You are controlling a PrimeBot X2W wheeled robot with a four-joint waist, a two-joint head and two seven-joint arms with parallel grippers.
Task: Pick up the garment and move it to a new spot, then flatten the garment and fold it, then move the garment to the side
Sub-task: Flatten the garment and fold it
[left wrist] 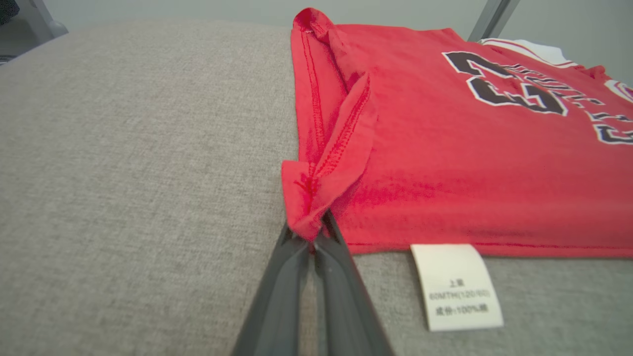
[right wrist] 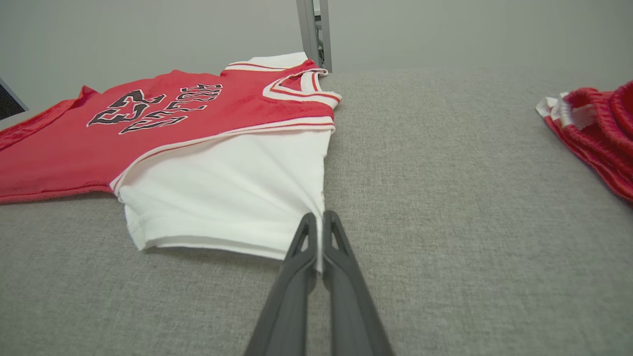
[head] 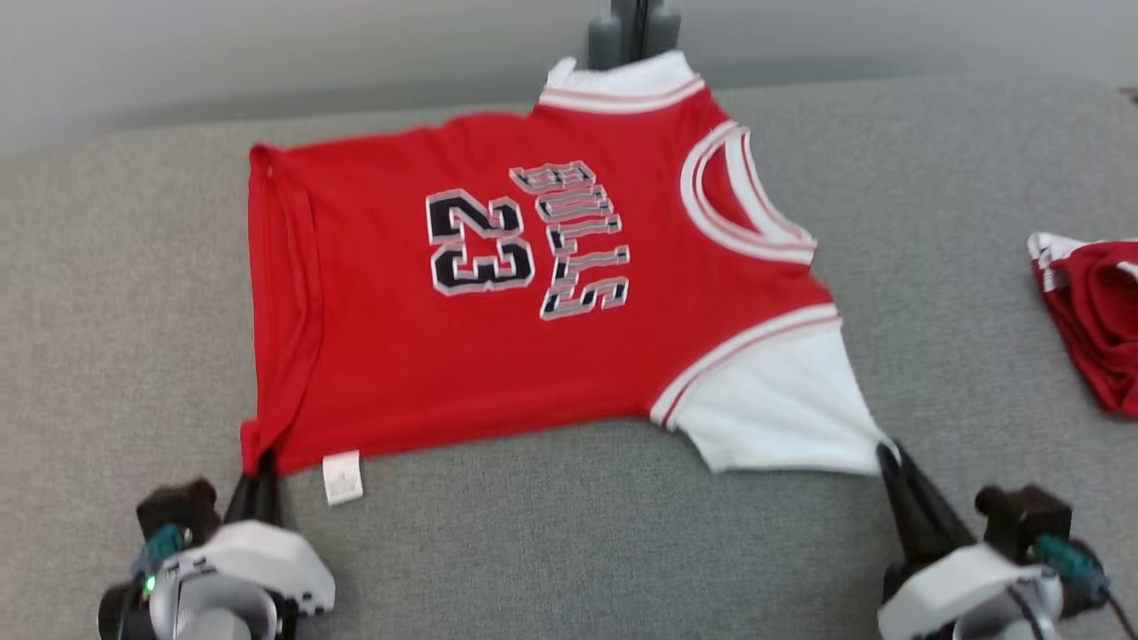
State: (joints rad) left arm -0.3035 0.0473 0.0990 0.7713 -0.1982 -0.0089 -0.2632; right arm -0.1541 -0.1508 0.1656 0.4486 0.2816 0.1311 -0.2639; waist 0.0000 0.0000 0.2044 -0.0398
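The garment [head: 498, 356], a red jersey with white sleeves, a dark number 23 and lettering, lies spread sideways on the grey cloth surface [head: 569, 533]. Its hem is at the left and its collar at the right. My left gripper [head: 263, 464] is shut on the near hem corner; in the left wrist view the red corner [left wrist: 309, 198] bunches between the fingertips [left wrist: 326, 232], with the white care label [left wrist: 457, 287] just beside. My right gripper [head: 885, 455] is shut on the near corner of the white sleeve [right wrist: 237, 193], pinched at the fingertips [right wrist: 309, 222].
A second bunched red-and-white garment [head: 1089, 311] lies at the right edge of the surface, and it is also seen in the right wrist view [right wrist: 593, 133]. A grey post [head: 633, 31] rises behind the jersey's far sleeve. The grey surface extends left and near of the jersey.
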